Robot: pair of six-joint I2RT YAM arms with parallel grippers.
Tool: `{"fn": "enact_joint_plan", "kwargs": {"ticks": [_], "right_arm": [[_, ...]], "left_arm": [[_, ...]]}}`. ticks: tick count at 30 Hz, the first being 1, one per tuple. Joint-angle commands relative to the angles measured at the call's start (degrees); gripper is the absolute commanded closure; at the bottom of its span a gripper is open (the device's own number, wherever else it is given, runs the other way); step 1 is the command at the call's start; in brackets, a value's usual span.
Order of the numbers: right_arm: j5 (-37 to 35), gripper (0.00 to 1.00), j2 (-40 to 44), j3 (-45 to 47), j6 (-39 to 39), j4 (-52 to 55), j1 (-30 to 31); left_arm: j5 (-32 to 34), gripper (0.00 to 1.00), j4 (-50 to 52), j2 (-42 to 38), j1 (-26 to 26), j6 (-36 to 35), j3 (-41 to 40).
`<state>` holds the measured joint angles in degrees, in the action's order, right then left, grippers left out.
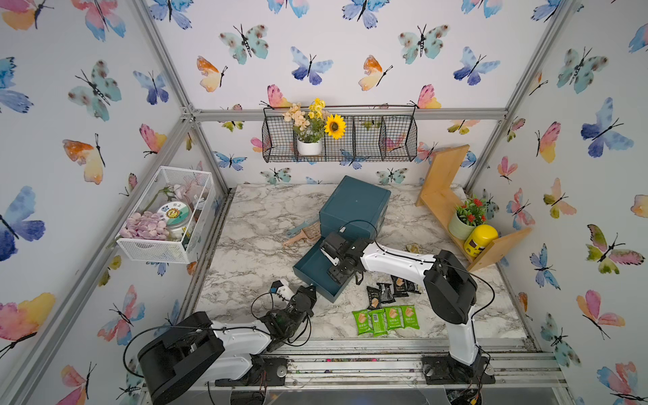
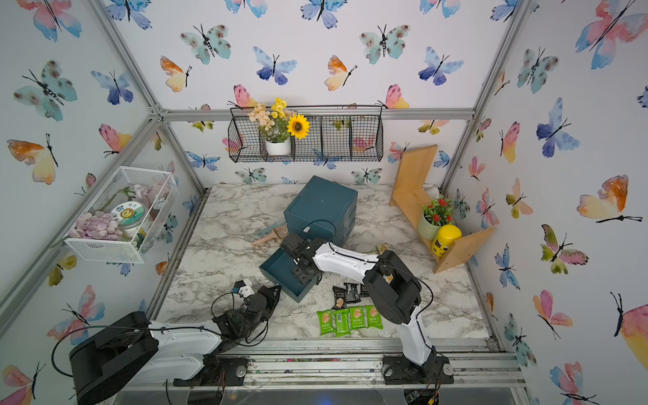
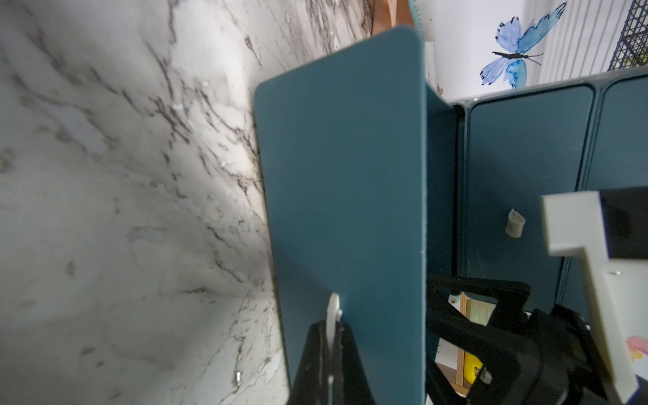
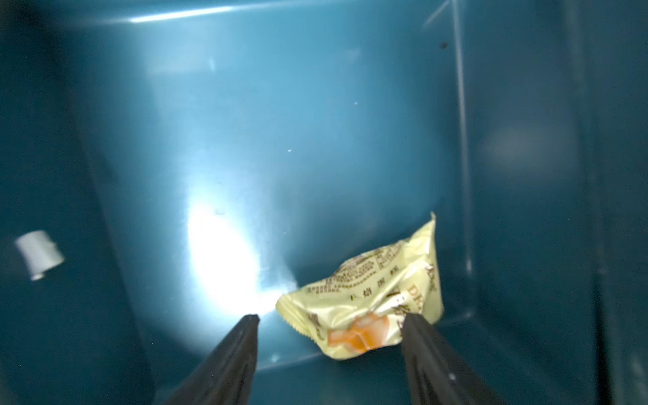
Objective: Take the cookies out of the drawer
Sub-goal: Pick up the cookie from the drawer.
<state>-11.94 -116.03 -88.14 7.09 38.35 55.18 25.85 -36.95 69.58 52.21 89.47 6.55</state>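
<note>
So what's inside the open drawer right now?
One pale yellow cookie packet lies on the drawer floor, at the open right hand. No others show; the arm covers part of the drawer from above.

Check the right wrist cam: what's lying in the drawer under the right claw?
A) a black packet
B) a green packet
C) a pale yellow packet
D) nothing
C: the right wrist view shows one pale yellow packet on the floor of the teal drawer, between the open fingers of the right claw. In a top view, the green packets and black packets lie out on the table.
</note>
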Motion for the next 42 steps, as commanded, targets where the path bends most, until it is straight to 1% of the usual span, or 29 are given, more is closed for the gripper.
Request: {"fn": "enact_joint_plan", "kwargs": {"ticks": [1, 4, 7, 22, 25, 29, 37, 42], "right_arm": [[-4.08, 0.25, -1.22, -1.55, -1.02, 2.78, 0.28], [-4.61, 0.22, -1.47, -1.43, -1.64, 2.87, 0.24], [-4.78, 0.21, -2.49, -1.62, -1.73, 3.03, 0.26], [-2.29, 0.22, -7.04, -3.37, -2.77, 1.12, 0.27], [-2.56, 0.25, -7.82, -4.36, -3.01, 1.38, 0.28], [-3.37, 0.31, -8.04, -4.85, -3.05, 1.62, 0.28], [-3.94, 0.49, -5.95, -4.95, -3.03, 2.17, 0.28], [-4.07, 0.58, -3.94, -4.68, -2.90, 2.70, 0.71]], "left_arm": [[2.28, 1.00, -0.21, -0.66, 0.09, 0.07, -0.48], [2.15, 1.00, -0.15, -0.44, 0.10, 0.00, -0.46], [2.10, 1.00, -0.15, -0.26, 0.09, 0.02, -0.35], [2.02, 1.00, 0.12, -0.37, 0.09, 0.09, -0.44], [2.13, 1.00, 0.12, -0.55, 0.11, 0.13, -0.40], [2.16, 1.00, 0.32, -0.61, 0.10, 0.16, -0.43], [2.02, 1.00, 0.30, -0.41, 0.11, 0.04, -0.22], [1.93, 1.00, 0.25, -0.07, 0.10, -0.06, 0.03]]}}
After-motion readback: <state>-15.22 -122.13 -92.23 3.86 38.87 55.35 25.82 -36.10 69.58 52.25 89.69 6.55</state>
